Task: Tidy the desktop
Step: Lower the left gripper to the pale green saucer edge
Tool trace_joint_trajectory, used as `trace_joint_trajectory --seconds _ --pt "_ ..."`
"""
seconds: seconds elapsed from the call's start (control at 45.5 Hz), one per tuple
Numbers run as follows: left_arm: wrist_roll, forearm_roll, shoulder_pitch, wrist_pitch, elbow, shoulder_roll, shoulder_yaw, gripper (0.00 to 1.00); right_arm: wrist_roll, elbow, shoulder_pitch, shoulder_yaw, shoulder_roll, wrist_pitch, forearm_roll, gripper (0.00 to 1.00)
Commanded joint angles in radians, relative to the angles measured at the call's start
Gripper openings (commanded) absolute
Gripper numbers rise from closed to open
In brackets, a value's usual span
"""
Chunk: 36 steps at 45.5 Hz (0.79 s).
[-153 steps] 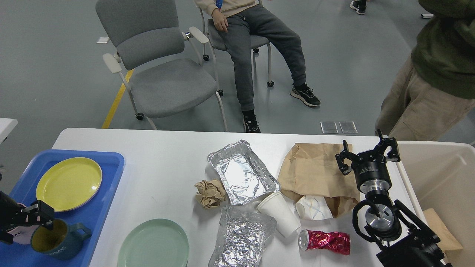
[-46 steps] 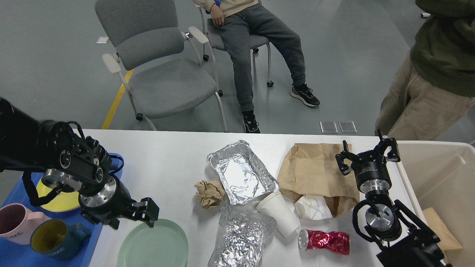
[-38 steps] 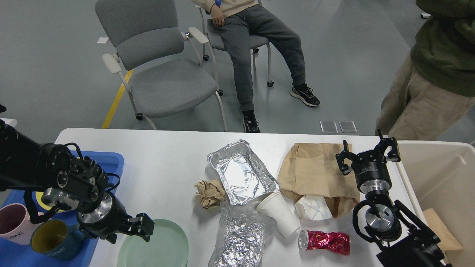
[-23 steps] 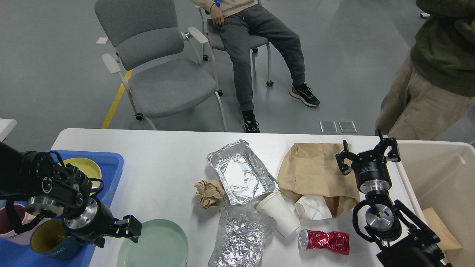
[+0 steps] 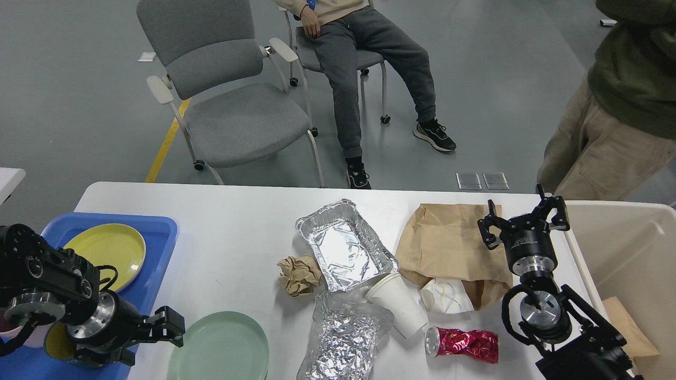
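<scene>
Head view looks down on the white bench (image 5: 232, 232), which fills the lower half of the scene and carries nearly everything else. At lower left, the left gripper (image 5: 168, 333) hangs low at the edge of the blue tray (image 5: 158, 232), its jaws pointing right with a gap between them, holding nothing. Just right of those jaws lies the green plate (image 5: 219, 348); behind them, in the tray, sits the yellow plate (image 5: 108, 252). Farther right of the left jaws are a crumpled brown paper ball (image 5: 299, 275), an open foil tray (image 5: 343, 245) and a sheet of crushed foil (image 5: 343, 338). The right gripper (image 5: 524, 220) stands upright near the bench's right side, jaws spread and empty (the beige bin (image 5: 623, 253) is just to their right). Left of and below those jaws lies the brown paper bag (image 5: 449, 243), with a white paper cup (image 5: 398, 303) on its side, a crumpled white cup (image 5: 446, 296) and a crushed red can (image 5: 465, 343) nearer the camera.
</scene>
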Motion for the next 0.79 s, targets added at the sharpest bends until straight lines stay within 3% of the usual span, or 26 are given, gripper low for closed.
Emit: trace_joint_trajectory --seconds 0.0,0.11,0.351,0.571,0.703,0.768 --pt "0.004 -0.001 0.008 0.065 0.001 0.008 0.001 0.88 0.000 -0.001 0.001 0.000 0.000 0.001 0.001 1.00" --pt "0.001 0.000 0.043 0.132 0.001 0.011 -0.001 0.88 0.000 -0.001 0.001 0.000 0.000 0.001 0.001 1.00" --pt "-0.004 0.016 0.135 0.148 0.006 0.087 -0.078 0.87 0.000 -0.001 0.001 0.000 0.000 -0.001 0.000 1.00" --pt "0.001 0.053 0.202 0.247 0.013 0.057 -0.121 0.81 0.000 0.001 0.001 0.000 0.000 -0.001 0.000 1.00" --pt "0.006 0.111 0.239 0.272 0.016 0.049 -0.127 0.70 0.000 -0.001 0.001 0.000 0.000 0.001 0.000 1.00" --pt "0.009 0.145 0.250 0.279 0.018 0.047 -0.133 0.69 0.000 0.001 0.001 0.000 0.000 0.001 0.001 1.00"
